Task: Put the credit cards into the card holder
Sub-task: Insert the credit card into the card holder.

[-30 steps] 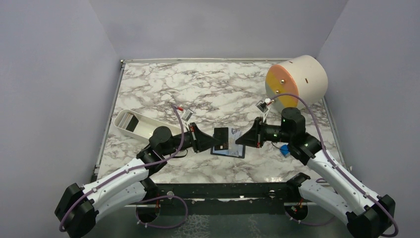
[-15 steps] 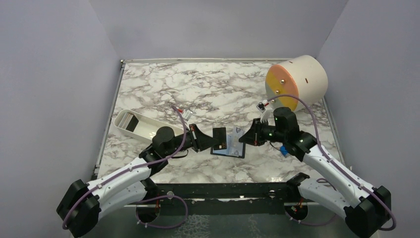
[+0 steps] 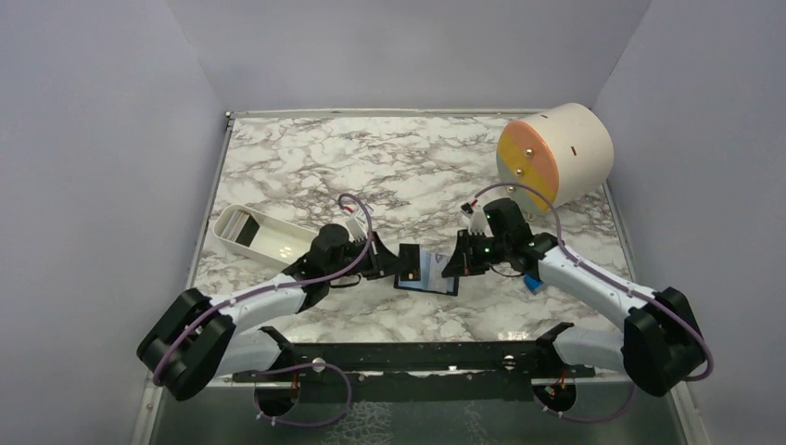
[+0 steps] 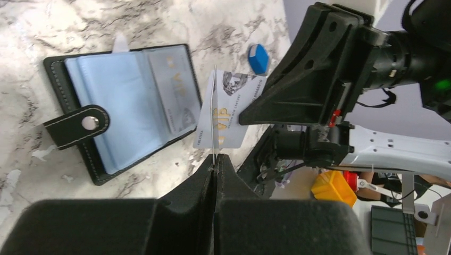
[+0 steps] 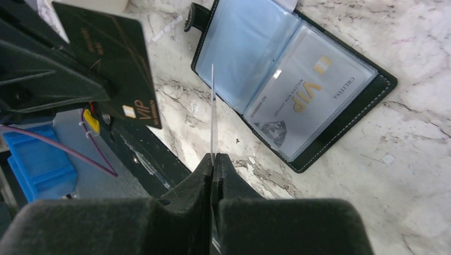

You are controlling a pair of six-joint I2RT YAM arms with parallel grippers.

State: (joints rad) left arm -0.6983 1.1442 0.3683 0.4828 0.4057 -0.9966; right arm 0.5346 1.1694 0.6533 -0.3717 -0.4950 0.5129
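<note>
Nearest the bases, both arms were noted stretched further forward than a second ago, elbows lower. The two grippers had been drawn together over the holder (image 4: pixel 114 101).

The holder was lying open and flat on the table (image 3: pixel 371 167), pale blue sleeves up, strap and stud (image 4: pixel 88 123) to one side.

The left gripper (image 4: pixel 215 160) was clenched on a dark card (image 5: pixel 111 58), held on edge over the holder. The right gripper (image 5: pixel 213 158) was clenched on a light card (image 4: pixel 230 114), also on edge, just beside the dark one. Contact between the two could not be made out.

A third, sleeved card (image 5: pixel 308 93) was already lodged in one pocket.

The approach was judged finished and insertion about to start, with neither held card yet in a sleeve. With two cards crowded over one holder, a clash was thought possible.

"VIP" was read in gold on the dark card, and again on the light card and the sleeved card. Beside the last, a word something like "CHILEFINA" was made out. The finer print was too small to read.

Further off, a blue block (image 3: pixel 533 282) lay by the right arm. A white tray (image 3: pixel 269 243) sat at the left with something dark at one end. A drum (image 3: pixel 556 153) lay at the far right.
</note>
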